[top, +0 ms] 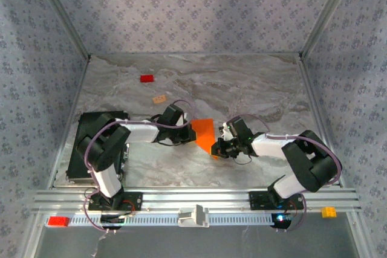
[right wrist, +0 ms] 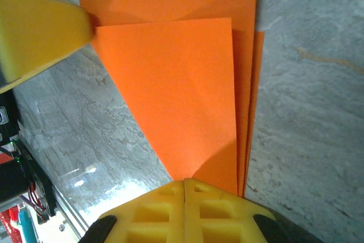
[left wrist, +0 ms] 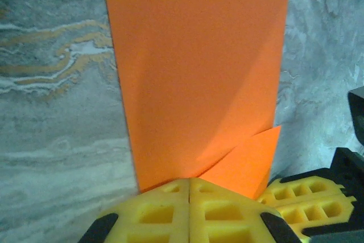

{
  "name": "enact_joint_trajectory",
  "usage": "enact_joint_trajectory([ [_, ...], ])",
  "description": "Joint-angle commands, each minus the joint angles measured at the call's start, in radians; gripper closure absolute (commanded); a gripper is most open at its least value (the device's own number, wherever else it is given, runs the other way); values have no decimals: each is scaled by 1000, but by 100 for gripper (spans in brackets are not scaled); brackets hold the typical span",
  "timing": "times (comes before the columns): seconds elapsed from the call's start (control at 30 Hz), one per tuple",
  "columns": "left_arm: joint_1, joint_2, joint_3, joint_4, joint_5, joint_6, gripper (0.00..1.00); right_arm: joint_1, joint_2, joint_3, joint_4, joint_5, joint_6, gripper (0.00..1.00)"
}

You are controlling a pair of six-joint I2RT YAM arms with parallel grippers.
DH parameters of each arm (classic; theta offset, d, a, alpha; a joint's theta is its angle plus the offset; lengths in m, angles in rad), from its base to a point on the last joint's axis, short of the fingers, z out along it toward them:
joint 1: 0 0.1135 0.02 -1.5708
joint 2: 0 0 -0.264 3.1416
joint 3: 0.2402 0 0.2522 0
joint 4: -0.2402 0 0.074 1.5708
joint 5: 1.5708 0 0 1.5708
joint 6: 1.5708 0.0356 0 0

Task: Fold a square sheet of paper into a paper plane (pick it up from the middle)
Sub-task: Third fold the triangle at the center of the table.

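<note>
The square sheet of paper (top: 204, 132) lies flat on the marble table as a bright orange folded strip. In the left wrist view the paper (left wrist: 199, 72) runs away from my fingers, with a small folded flap at its lower right. My left gripper (top: 192, 134) (left wrist: 189, 183) is shut, its tips set on the paper's left edge. The right wrist view shows a slanted flap folded over the paper (right wrist: 182, 95), stacked layers along its right side. My right gripper (top: 217, 149) (right wrist: 183, 183) is shut at the flap's narrow near point. Each gripper's yellow fingers (left wrist: 307, 203) (right wrist: 40, 38) appear in the other's view.
A small red block (top: 147, 78) and a small tan block (top: 159, 98) lie farther back on the left. A black box (top: 81, 149) stands beside the left arm. Patterned walls close the table on three sides. A red block (top: 58, 221) and a yellow block (top: 328, 211) sit by the front rail.
</note>
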Motion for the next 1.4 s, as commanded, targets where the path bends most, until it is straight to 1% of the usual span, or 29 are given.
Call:
enact_joint_trajectory([
  [0.0, -19, -52, 40, -41, -27, 19, 93, -15, 17, -41, -110, 87, -15, 100],
  [0.23, -26, 20, 60, -28, 22, 37, 93, -15, 5, -41, -96, 74, -17, 99],
  [0.5, -26, 109, 81, -95, 6, 68, 98, -15, -40, -48, -94, 53, -25, 96],
  [0.7, -26, 109, 66, -105, -9, 63, 98, -8, -116, -65, -104, 28, -23, 95],
  [0.83, -25, 111, 67, -104, -13, 62, 98, -9, -139, -96, -152, 51, -17, 95],
  [0.9, -25, 112, 67, -104, -16, 59, 98, -8, -156, -126, -148, 59, -4, 95],
  [1.07, -26, 111, 63, -99, -17, 51, 98, -10, -235, -171, -164, 72, 18, 96],
  [1.17, -26, 104, 47, -64, -10, 29, 98, -19, -268, -137, -224, 94, 1, 96],
  [1.3, -33, 78, 12, 8, -7, -26, 98, -27, -268, -34, -311, 148, -37, 93],
  [1.37, -42, 56, 0, 28, -19, -43, 97, -29, -249, 15, -323, 170, -54, 88],
])
